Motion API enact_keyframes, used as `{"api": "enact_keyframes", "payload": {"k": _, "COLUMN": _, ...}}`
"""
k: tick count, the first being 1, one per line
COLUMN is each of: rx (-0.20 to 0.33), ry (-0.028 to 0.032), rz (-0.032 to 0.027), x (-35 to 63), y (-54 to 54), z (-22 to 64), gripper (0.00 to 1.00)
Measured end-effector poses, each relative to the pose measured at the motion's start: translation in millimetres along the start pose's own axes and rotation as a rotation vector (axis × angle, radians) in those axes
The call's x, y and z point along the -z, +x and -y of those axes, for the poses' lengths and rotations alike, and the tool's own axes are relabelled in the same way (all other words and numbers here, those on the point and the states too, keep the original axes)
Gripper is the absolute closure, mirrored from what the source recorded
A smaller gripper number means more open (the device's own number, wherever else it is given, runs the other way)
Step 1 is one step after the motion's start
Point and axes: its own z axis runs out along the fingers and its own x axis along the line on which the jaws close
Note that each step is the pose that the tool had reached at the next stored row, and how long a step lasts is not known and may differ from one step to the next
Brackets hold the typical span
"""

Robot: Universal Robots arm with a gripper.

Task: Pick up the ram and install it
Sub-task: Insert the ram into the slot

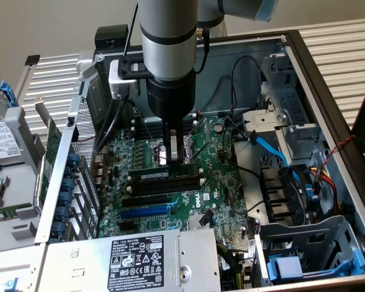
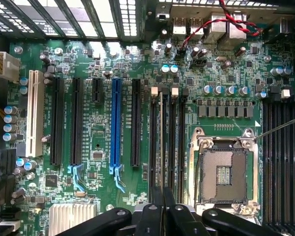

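The ram (image 1: 158, 174) is a long thin green stick with a white label. It stands on edge along the bank of black memory slots (image 1: 167, 184) on the motherboard. My gripper (image 1: 177, 159) comes straight down from above and its fingers are shut on the stick's upper edge, right of its middle. In the wrist view the ram (image 2: 163, 147) shows edge-on as a thin line running away from the gripper (image 2: 162, 206), among the black slots (image 2: 174, 147). I cannot tell how deep it sits in the slot.
The open CPU socket (image 2: 225, 172) lies beside the slots, with a second slot bank (image 2: 280, 157) beyond it. A blue expansion slot (image 2: 116, 123) and black ones lie on the other side. A power supply (image 1: 140, 258), drive cages (image 1: 304, 243) and blue cables (image 1: 271, 149) crowd the case.
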Motion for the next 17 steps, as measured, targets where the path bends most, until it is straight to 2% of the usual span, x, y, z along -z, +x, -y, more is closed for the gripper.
{"api": "enact_keyframes", "payload": {"k": 10, "rx": -0.002, "ry": 0.0002, "rz": 0.0002, "x": -0.1, "y": 1.8, "z": 0.0, "gripper": 0.88}}
{"api": "enact_keyframes", "payload": {"k": 17, "rx": -0.025, "ry": 0.0012, "rz": 0.0012, "x": -0.4, "y": 1.9, "z": 0.1, "gripper": 0.88}}
